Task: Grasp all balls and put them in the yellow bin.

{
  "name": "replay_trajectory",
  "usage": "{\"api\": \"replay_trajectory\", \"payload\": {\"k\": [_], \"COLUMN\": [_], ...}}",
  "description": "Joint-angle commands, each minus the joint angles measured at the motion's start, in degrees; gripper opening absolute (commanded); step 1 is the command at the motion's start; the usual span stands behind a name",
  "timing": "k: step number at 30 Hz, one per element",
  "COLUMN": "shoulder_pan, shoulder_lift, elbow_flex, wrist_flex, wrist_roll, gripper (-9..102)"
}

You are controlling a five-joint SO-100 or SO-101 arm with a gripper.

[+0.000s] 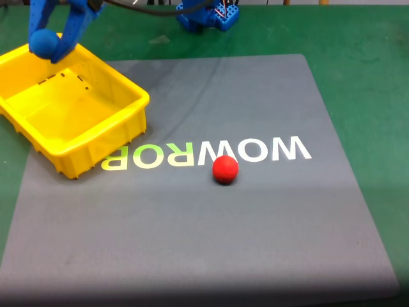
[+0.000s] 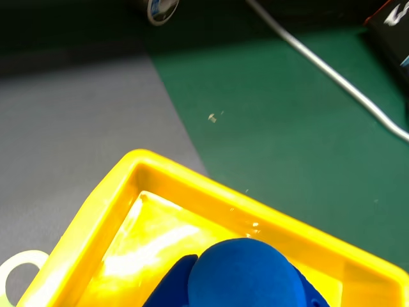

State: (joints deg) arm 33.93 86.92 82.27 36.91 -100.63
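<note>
The blue ball hangs above the far end of the yellow bin, with my blue gripper shut on it. In the wrist view the blue ball bulges up at the bottom edge, over a corner of the yellow bin, with a blue finger beside it. The red ball rests alone on the grey mat, just below the "WOWROB" lettering and well to the right of the bin.
A grey mat lies on the green table. My arm's blue base stands at the back edge. A grey cable crosses the green surface, and a tape roll sits at the top.
</note>
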Motion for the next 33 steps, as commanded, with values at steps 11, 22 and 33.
{"api": "replay_trajectory", "payload": {"k": [11,22,33], "shoulder_pan": [0.6,-0.1,-8.1], "shoulder_lift": [3.1,4.0,10.6], "elbow_flex": [0.5,0.5,3.9], "wrist_flex": [0.1,0.3,2.2], "wrist_roll": [-0.1,-0.1,2.0], "gripper": [34,34,34]}}
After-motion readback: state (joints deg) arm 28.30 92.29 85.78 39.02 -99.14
